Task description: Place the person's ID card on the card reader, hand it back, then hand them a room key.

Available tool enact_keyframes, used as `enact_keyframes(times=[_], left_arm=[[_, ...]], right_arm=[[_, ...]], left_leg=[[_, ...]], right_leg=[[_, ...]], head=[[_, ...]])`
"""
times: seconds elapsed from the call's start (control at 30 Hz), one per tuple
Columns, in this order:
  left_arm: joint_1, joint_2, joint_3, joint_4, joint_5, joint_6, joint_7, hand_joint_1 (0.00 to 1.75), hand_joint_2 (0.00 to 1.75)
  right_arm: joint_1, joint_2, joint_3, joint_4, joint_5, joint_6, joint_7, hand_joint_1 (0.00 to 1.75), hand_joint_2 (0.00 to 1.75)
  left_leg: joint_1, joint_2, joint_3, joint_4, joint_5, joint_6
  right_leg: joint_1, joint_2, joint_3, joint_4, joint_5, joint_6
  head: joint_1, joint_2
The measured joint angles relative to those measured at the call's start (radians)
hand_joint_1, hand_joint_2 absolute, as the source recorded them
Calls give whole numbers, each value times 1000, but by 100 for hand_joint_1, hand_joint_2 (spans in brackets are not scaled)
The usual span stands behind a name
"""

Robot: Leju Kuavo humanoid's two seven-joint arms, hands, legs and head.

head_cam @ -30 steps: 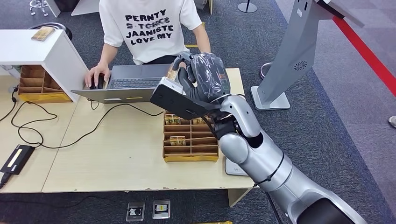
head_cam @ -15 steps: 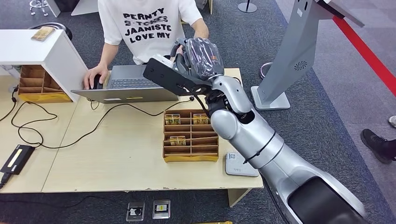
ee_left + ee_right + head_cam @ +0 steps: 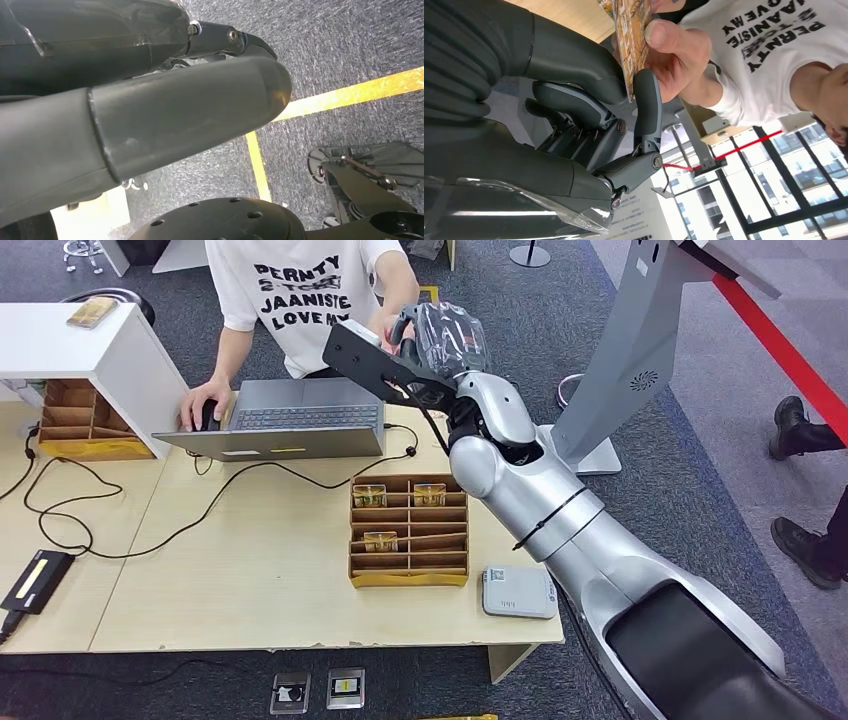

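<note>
The right robot hand (image 3: pixel 589 107) is reaching out past the far edge of the tabletop (image 3: pixel 260 570), pinching a patterned card (image 3: pixel 631 37) between its thumb and a dark finger. The person's hand (image 3: pixel 674 55) has hold of the same card from the other side. Nearer on the tabletop sit a wooden divided tray (image 3: pixel 408 532) and, to its right, a small grey card reader (image 3: pixel 519 592). Can't tell what the left robot hand (image 3: pixel 140 125) is doing; it hangs over dark carpet.

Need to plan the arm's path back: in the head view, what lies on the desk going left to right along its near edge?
Black adapter with a yellow label → black cable loops → brown divided card tray → grey card reader.
</note>
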Motion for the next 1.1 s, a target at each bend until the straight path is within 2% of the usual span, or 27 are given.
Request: enact_keyframes(times=[0.2,0.23,0.33,0.37,1.1], left_arm=[[-1,0,-12,0,-9,-2,0,0,0],[-2,0,-14,0,-9,-2,0,0,0],[-2,0,-24,0,-10,-4,0,0,0],[-3,0,-27,0,-10,-4,0,0,0],[-5,2,-58,0,4,-10,0,0,0]], right_arm=[[-27,2,-4,72,-2,14,25,175,175],[-31,2,-5,84,-5,15,26,162,175],[-39,2,-6,115,-11,15,28,31,175],[-41,2,-6,123,-12,15,28,0,175],[-44,1,-6,189,7,16,30,0,175]], left_leg=[[0,0,0,0,0,0],[0,0,0,0,0,0],[0,0,0,0,0,0],[0,0,0,0,0,0],[0,0,0,0,0,0]], right_leg=[[0,0,0,0,0,0],[0,0,0,0,0,0],[0,0,0,0,0,0],[0,0,0,0,0,0],[0,0,0,0,0,0]], head=[[0,0],[0,0],[0,0],[0,0],[0,0]])
